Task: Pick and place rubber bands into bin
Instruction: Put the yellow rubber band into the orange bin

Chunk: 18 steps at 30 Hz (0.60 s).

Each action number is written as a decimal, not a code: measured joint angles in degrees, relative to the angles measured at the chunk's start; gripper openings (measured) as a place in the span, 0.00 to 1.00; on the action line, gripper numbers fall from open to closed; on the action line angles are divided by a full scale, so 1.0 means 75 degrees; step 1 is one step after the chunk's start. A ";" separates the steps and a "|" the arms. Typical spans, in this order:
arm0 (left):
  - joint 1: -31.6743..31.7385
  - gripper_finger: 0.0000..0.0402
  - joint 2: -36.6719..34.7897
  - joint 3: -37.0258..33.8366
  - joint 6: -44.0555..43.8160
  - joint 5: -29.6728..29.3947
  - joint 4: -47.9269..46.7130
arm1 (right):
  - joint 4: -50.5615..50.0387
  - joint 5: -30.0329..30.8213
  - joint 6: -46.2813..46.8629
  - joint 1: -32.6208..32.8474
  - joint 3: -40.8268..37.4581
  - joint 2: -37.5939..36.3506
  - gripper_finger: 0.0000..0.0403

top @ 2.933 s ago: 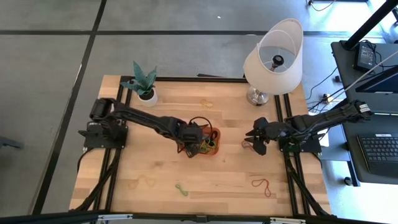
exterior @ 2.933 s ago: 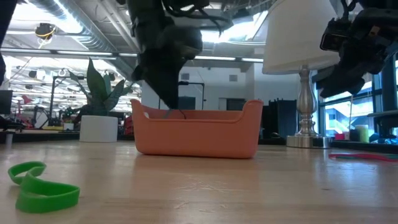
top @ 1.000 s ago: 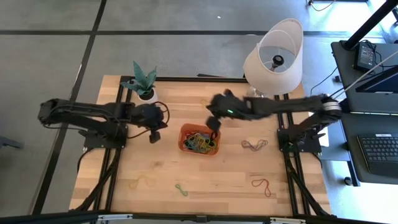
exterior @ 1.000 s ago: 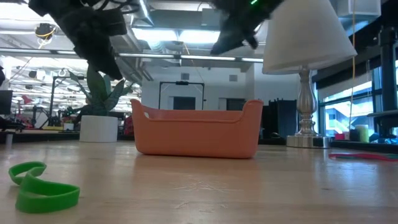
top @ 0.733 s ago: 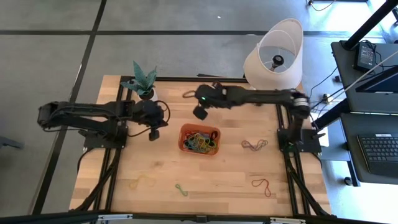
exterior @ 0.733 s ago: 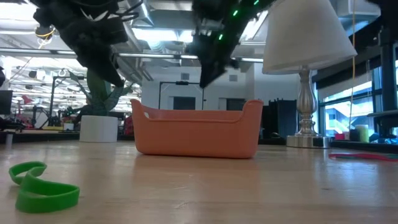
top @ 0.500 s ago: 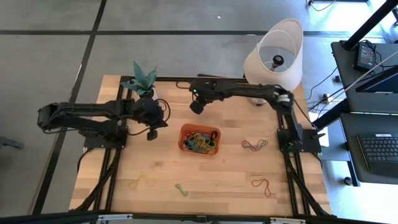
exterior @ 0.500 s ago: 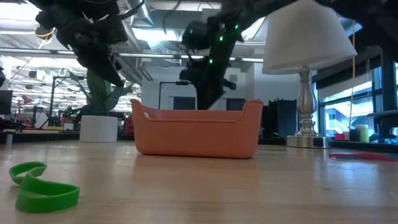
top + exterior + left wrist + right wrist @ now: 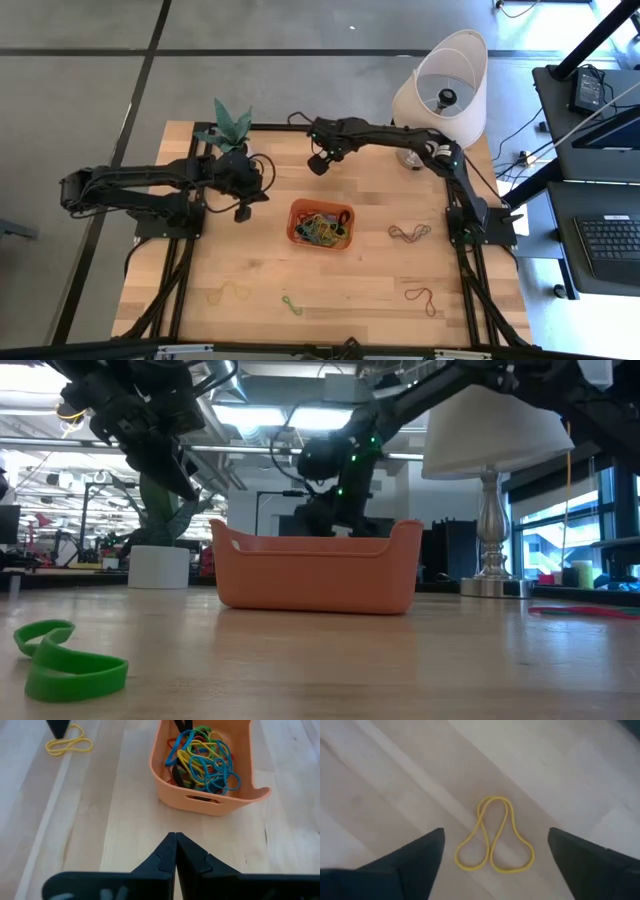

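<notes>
A yellow rubber band (image 9: 493, 836) lies on the worktop (image 9: 370, 280) beyond the bin (image 9: 321, 224), framed between the spread fingers of the right gripper (image 9: 495, 857). A centred, straight descent is advised before closing. The left gripper (image 9: 175, 851), clenched empty, is parked beside the bin.

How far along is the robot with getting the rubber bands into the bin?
Done: a tangle of rubber bands already lies in the orange bin.
In hand: the right gripper, jaws open, hangs over a yellow band at the table's far edge. The left gripper, jaws shut, holds nothing.
Left: a dark band, a red band, a green band and another yellow band lie loose on the table.
</notes>
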 joint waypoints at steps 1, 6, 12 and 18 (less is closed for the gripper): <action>0.0026 0.01 0.0000 0.0000 0.0024 0.0006 -0.0008 | -0.0007 0.0003 -0.0009 -0.0008 0.0000 0.0085 0.90; 0.0132 0.01 0.0009 0.0000 0.0080 0.0152 -0.0072 | -0.0038 0.0000 -0.0230 0.0006 -0.0004 0.0552 0.94; 0.0134 0.01 0.0012 0.0000 0.0077 0.0222 -0.0117 | -0.0117 -0.0033 -0.0146 0.0069 0.0045 0.1037 0.92; 0.0131 0.01 0.0012 0.0000 0.0070 0.0373 -0.0125 | -0.0118 -0.0150 0.0105 0.0113 0.0057 0.1118 0.78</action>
